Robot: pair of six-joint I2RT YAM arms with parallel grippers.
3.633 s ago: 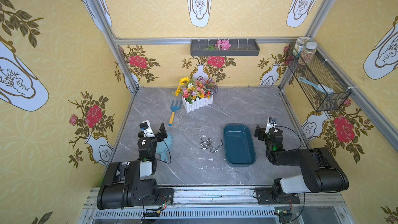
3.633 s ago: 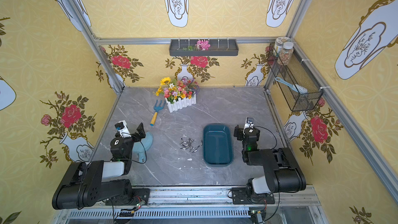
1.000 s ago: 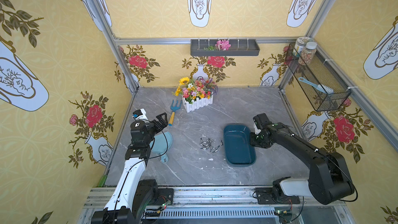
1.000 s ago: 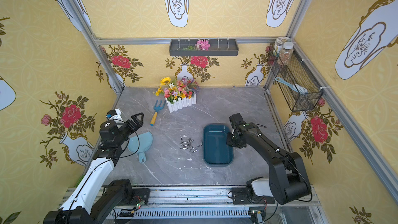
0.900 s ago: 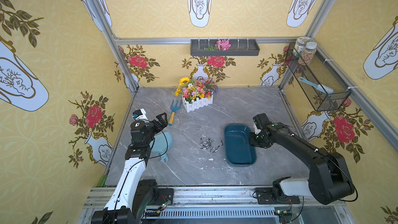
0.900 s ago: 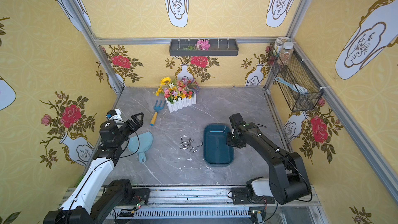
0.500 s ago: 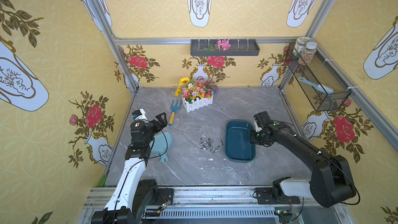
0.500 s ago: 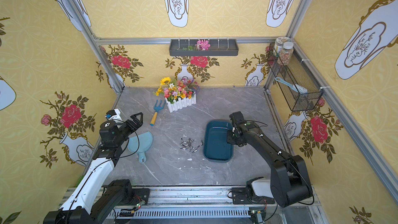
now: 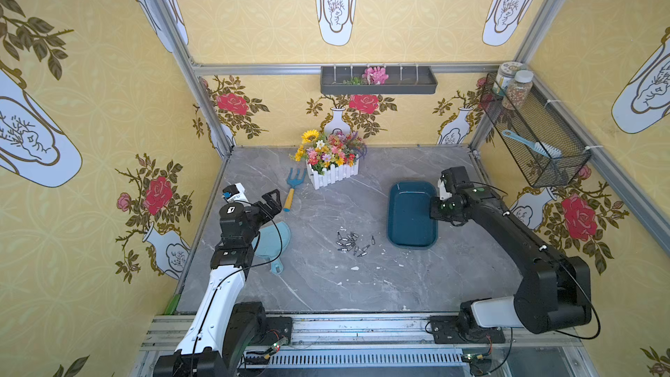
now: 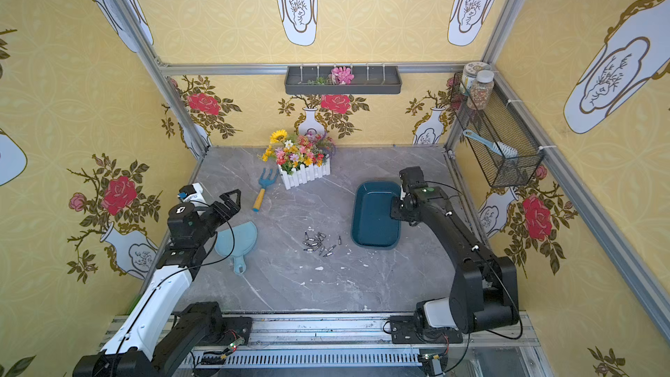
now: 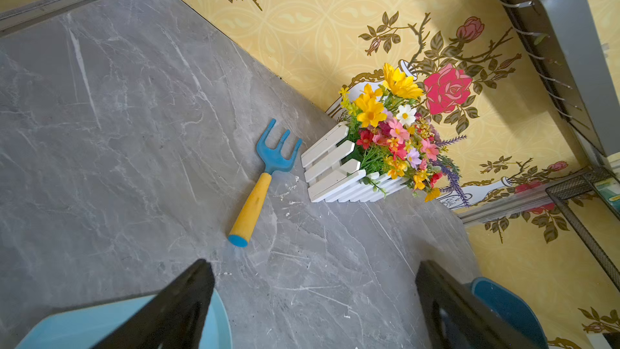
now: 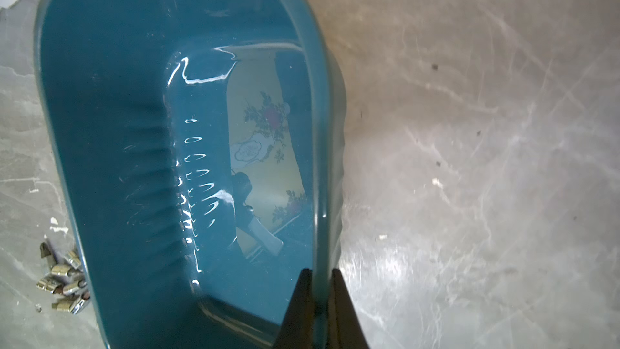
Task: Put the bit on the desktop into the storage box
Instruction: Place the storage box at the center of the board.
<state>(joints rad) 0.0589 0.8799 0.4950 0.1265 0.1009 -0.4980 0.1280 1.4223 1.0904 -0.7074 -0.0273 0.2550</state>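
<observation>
Right tool (image 12: pixel 320 275) pinches the storage box (image 12: pixel 117 112) wall; left tool (image 11: pixel 313 265) gapes wide over the tabletop (image 11: pixel 100 129), bits (image 9: pixel 350 242) loose

Both top views: high overhead, facing down, whole desktop (image 9: pixel 326 284). Wrist views: close, oblique; share storage box (image 12: pixel 117 129).

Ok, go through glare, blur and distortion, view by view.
Right wrist view: the glossy storage box shows mirror reflections and white glare streaks, and the desktop beside it looks washed out and soft. Left wrist view: rake and flowers sharp, scene tilted. Both top views: even light, bits small but crisp.
</observation>
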